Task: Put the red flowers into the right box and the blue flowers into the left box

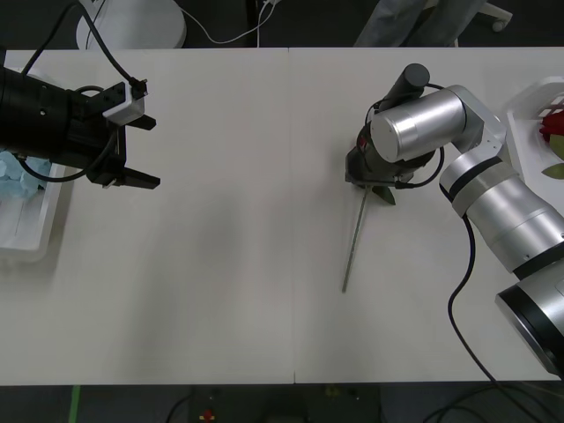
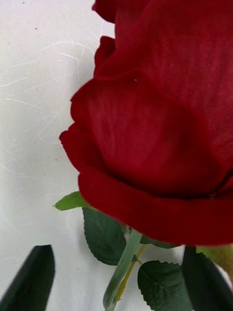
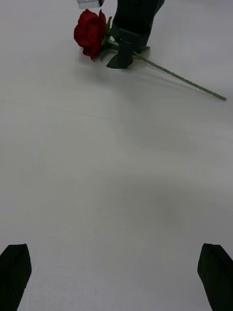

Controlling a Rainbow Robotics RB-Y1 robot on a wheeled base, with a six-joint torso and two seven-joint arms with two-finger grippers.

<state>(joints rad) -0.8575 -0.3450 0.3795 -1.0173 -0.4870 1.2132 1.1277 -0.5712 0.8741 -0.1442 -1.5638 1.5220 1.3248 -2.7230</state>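
One of the red flowers point(image 2: 160, 121) lies on the table, its bloom close before my right gripper point(image 2: 116, 286). The gripper is open, its black fingers point(image 2: 29, 277) on either side of the green stem point(image 2: 121, 267). In the front view the stem point(image 1: 352, 242) trails toward the table's near edge from under the right wrist. The left wrist view shows the same rose point(image 3: 90, 30) beside the right gripper point(image 3: 130, 36). Another red flower point(image 1: 553, 123) lies in the right box point(image 1: 522, 119). The blue flowers point(image 1: 16, 176) rest in the left box point(image 1: 26, 251). My left gripper point(image 1: 152, 152) hovers open next to that box.
The white table point(image 1: 229, 291) has a seam down its middle. Cables run across the floor beyond the far edge, and the right arm's cable point(image 1: 458, 300) loops over the table near its base.
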